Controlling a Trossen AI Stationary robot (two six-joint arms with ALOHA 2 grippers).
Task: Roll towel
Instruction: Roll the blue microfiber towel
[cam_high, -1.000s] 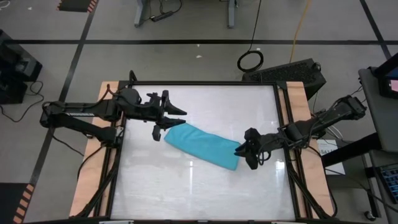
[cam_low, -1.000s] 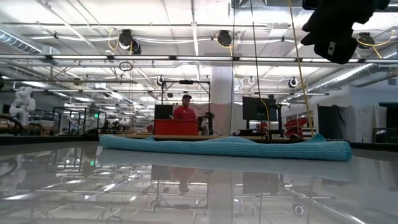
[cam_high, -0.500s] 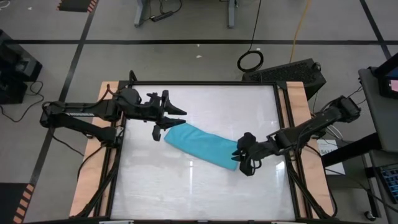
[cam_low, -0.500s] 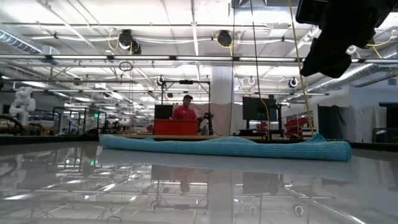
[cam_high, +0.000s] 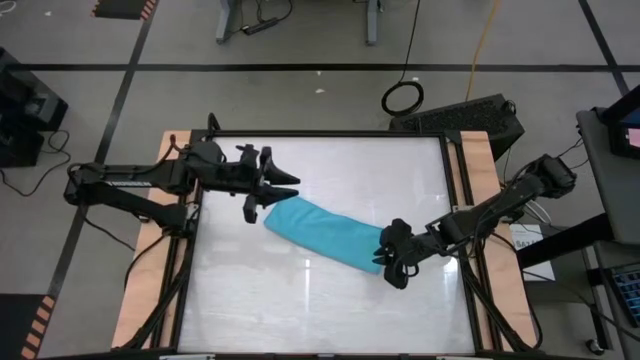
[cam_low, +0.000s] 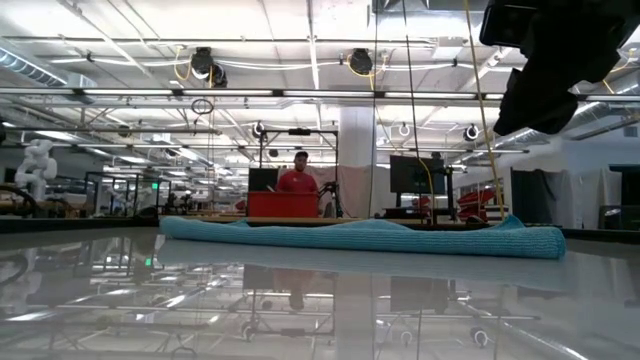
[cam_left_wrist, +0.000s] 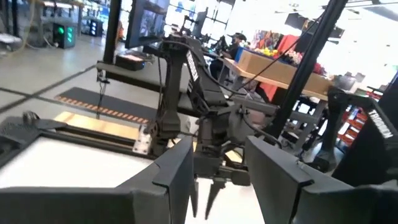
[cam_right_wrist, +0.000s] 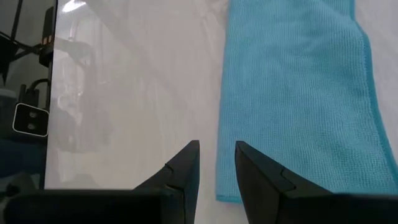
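The towel (cam_right_wrist: 298, 93) is matt woven cloth on a glossy white table (cam_high: 330, 300).

On the counter (cam_high: 320, 300), the towel (cam_high: 325, 234) lies near the middle, stretched flat along a slant from about 10 o'clock down to 4 o'clock in the high view. The left end effector (cam_high: 262, 190) is held high above the counter, towards the towel's 10 o'clock end. The right end effector (cam_high: 385, 258) is at the towel's 4 o'clock end, just beside that short edge. In the low view the towel (cam_low: 360, 236) lies across the far part of the counter, with a person (cam_low: 298, 183) in the room behind it.
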